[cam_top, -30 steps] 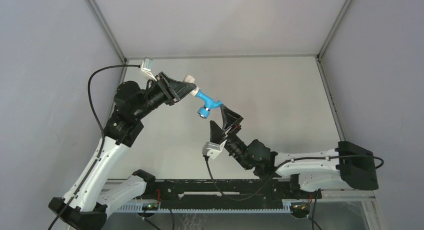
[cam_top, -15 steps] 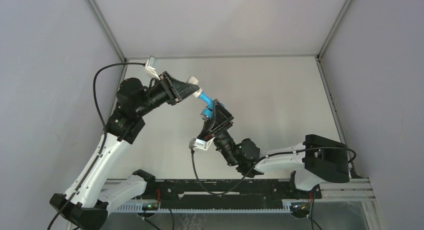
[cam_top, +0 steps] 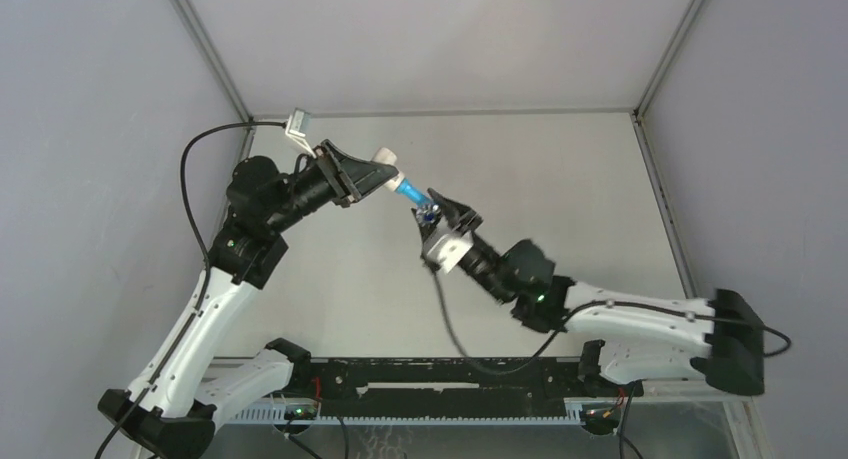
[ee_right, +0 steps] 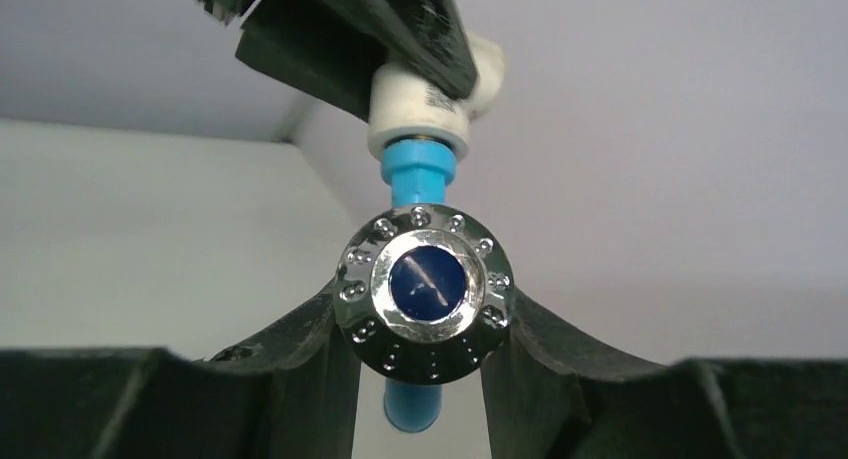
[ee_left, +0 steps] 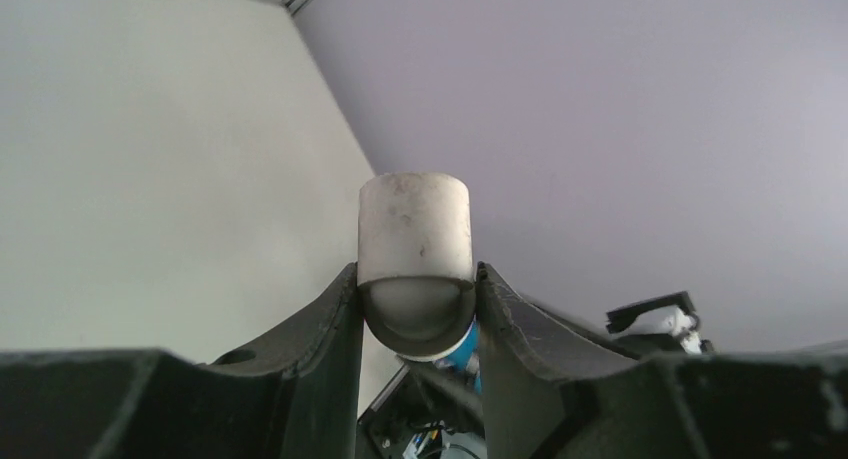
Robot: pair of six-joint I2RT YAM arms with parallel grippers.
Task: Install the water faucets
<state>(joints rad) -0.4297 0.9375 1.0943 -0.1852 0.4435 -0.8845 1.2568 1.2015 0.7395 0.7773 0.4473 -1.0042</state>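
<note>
Just left of centre in the top view, the left gripper (cam_top: 380,174) is clamped on a short white cylindrical plastic fitting (cam_top: 384,160). The small bright-blue plastic tap (cam_top: 410,190) sticks out of this fitting toward the lower right. The right gripper (ee_right: 425,314) is pressed on both sides of its round chrome knob (ee_right: 425,291).

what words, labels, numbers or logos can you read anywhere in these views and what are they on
No readable text in any view.
water faucet: the blue cap in its chrome knob shows pale streaks only, no letters.
white fitting: a few dark specks, too small to read as print.
</note>
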